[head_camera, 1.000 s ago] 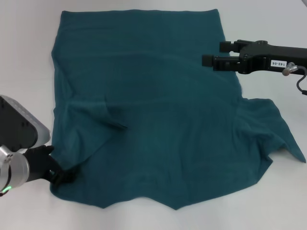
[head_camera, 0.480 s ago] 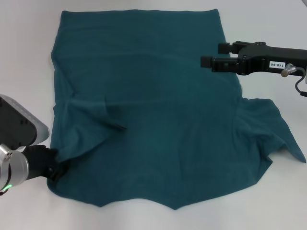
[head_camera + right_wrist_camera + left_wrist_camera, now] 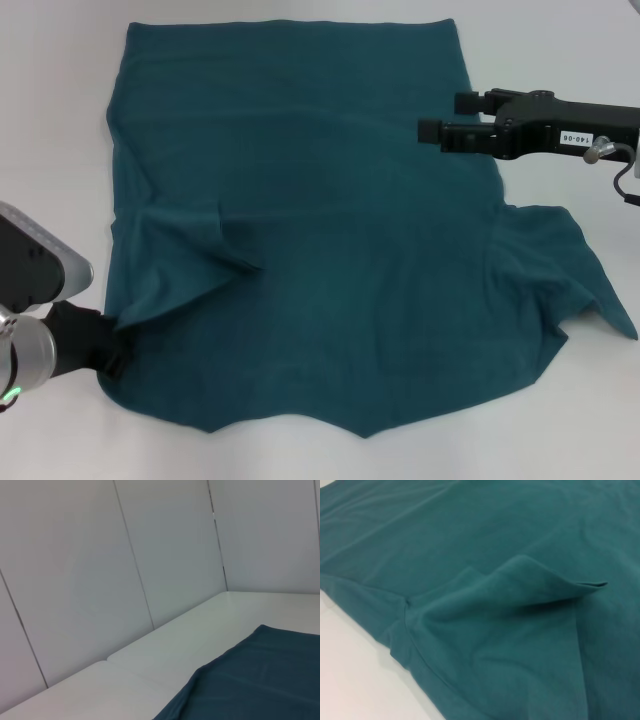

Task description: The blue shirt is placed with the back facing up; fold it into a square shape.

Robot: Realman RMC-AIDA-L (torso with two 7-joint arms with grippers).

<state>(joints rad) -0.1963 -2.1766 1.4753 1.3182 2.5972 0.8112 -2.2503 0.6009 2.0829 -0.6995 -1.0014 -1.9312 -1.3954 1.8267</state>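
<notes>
We see the blue shirt [image 3: 310,220] spread on the white table [image 3: 60,120], 1 sleeve folded in. Our left gripper [image 3: 108,345] sits at its near-left edge, grip hidden; our right gripper [image 3: 440,118] hovers open, empty. Next: the same sleeve.

The fingertips of the left gripper [image 3: 112,352] are hidden against the edge of the blue shirt [image 3: 320,230], so their grip cannot be judged. The left arm is cut off by the head view's edge. In the wrist views no fingers are shown, and the shirt is cut off by the edges.
</notes>
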